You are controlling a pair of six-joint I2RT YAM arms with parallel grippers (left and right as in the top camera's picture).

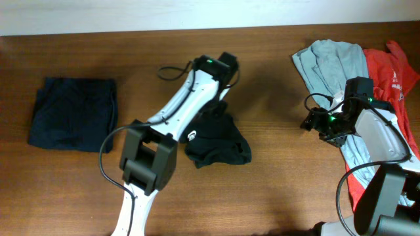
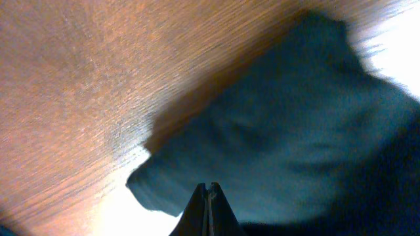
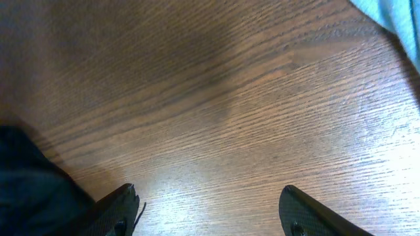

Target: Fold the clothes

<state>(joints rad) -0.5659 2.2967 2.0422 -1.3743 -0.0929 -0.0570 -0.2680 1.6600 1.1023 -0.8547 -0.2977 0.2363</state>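
**A:** On the table (image 1: 282, 190), seen from overhead, where are the clothes?

**B:** The black garment (image 1: 223, 147) lies crumpled in the middle, under the left arm (image 1: 190, 105). The navy one (image 1: 72, 113) is folded flat at the far left. The pale blue-grey one (image 1: 331, 62) and the red one (image 1: 387, 62) are heaped together at the right, partly beneath the right arm (image 1: 377, 134).

**A:** What do the wrist views add?

**B:** The left jaws are pressed shut, facing the black cloth; I cannot tell whether any is pinched. The right jaws stand wide and empty over bare wood, with dark cloth (image 3: 29, 187) at one corner and the blue-grey at another.

**A:** Any writing?

**B:** A white logo (image 1: 192, 136) on the black one and white print (image 1: 396, 77) on the red, both too small to read.
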